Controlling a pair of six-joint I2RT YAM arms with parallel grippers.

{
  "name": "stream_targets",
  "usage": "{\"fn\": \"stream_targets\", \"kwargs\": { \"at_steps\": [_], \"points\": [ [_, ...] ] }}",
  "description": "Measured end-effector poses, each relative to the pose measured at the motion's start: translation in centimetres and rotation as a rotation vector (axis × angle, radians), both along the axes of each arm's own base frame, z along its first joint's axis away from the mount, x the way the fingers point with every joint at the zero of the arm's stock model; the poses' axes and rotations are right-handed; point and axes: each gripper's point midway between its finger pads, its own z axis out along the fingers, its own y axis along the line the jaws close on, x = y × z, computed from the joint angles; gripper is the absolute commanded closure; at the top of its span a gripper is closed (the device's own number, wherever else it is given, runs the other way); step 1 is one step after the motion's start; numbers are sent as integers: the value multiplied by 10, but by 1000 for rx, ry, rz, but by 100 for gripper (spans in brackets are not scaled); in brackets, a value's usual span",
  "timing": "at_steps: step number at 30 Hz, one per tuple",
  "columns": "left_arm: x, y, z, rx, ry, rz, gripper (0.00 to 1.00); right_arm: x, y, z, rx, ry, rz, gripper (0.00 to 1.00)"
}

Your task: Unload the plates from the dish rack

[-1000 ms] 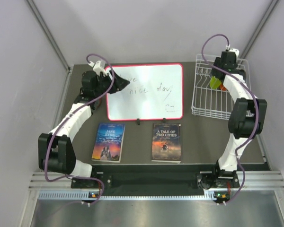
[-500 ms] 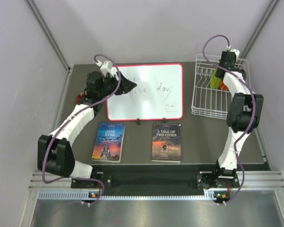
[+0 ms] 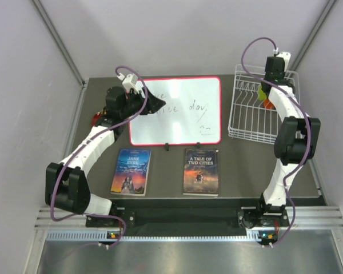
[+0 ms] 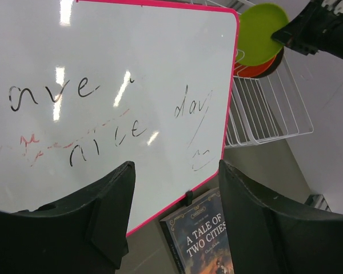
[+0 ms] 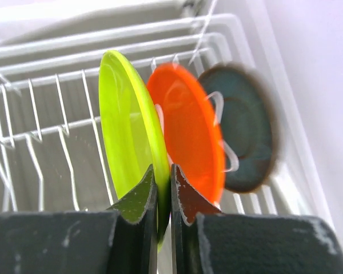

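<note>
Right gripper [image 5: 163,178]: fingers closed on the lower rim of the lime green plate [image 5: 123,123], which is held on edge, upright between the pads. Directly behind it stands the orange plate [image 5: 188,134], and behind that the dark plate [image 5: 246,134], blurred; both are on edge among the prongs of the dish rack [image 5: 43,108]. In the left wrist view the lime green plate sits higher than the orange one. Whether its bottom edge is touching the wires cannot be told.

Top view: the rack [image 3: 246,117] is at the far right of the table, just beside the whiteboard [image 3: 177,111], and the right arm reaches over its far end.

Left gripper [image 4: 176,168]: fingers spread apart, nothing between them, hovering over the left part of the whiteboard, which bears handwriting.

Two books lie in front of the whiteboard: Jane Eyre [image 3: 131,171] on the left, A Tale of Two Cities [image 3: 201,171] on the right, well apart from each other.

A small red object [image 3: 96,118] shows at the left beside the left arm, mostly hidden; not identifiable
</note>
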Motion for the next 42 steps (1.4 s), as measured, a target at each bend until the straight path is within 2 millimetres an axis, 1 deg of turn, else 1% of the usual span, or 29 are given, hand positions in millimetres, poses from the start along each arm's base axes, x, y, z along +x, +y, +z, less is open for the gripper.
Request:
{"fn": "stream_targets", "kwargs": {
  "at_steps": [1, 4, 6, 9, 11, 12, 13, 15, 16, 19, 22, 24, 26, 29, 31, 34, 37, 41, 42],
  "points": [
    [1, 1, -1, 4, -1, 4, 35, -2, 0, 11, -24, -17, -8, 100],
    [2, 2, -2, 16, -3, 16, 35, -14, 3, 59, -118, -104, -28, 100],
    [3, 3, -3, 22, -5, 25, 35, -25, 11, 95, -164, -168, -26, 100],
    [4, 3, -3, 28, -8, 32, 34, -44, 27, 144, -179, -267, 0, 100],
    [5, 4, -3, 29, -10, 37, 33, -62, 37, 165, -159, -319, 34, 100],
    [5, 4, -3, 29, -10, 38, 33, -73, 43, 172, -134, -342, 52, 100],
    [5, 4, -3, 28, -10, 38, 32, -84, 51, 179, -97, -369, 88, 100],
    [4, 3, -2, 18, -6, 37, 32, -106, 67, 184, -17, -410, 157, 100],
    [4, 2, 0, 6, -5, 33, 32, -116, 78, 187, 38, -439, 206, 100],
    [3, -4, 9, -38, -16, 10, 32, -146, 116, 183, 224, -490, 353, 100],
    [-1, -12, 19, -77, -29, -22, 32, -163, 156, 170, 376, -491, 488, 100],
    [-4, -21, 24, -102, -38, -52, 32, -172, 183, 151, 473, -457, 568, 100],
    [-8, -32, 27, -126, -44, -86, 32, -180, 207, 127, 563, -406, 630, 100],
    [-14, -49, 23, -147, -38, -134, 32, -194, 233, 94, 667, -329, 683, 100],
    [-20, -58, 16, -155, -27, -156, 32, -202, 247, 83, 716, -295, 710, 100],
    [-31, -69, 0, -167, 2, -185, 32, -218, 271, 76, 777, -275, 770, 100],
    [-42, -78, -14, -171, 30, -206, 32, -230, 289, 80, 823, -277, 824, 100],
    [-54, -87, -27, -174, 50, -227, 34, -238, 302, 83, 871, -289, 859, 100],
    [-57, -89, -29, -174, 51, -232, 38, -240, 304, 83, 881, -291, 863, 100]
  ]
}}
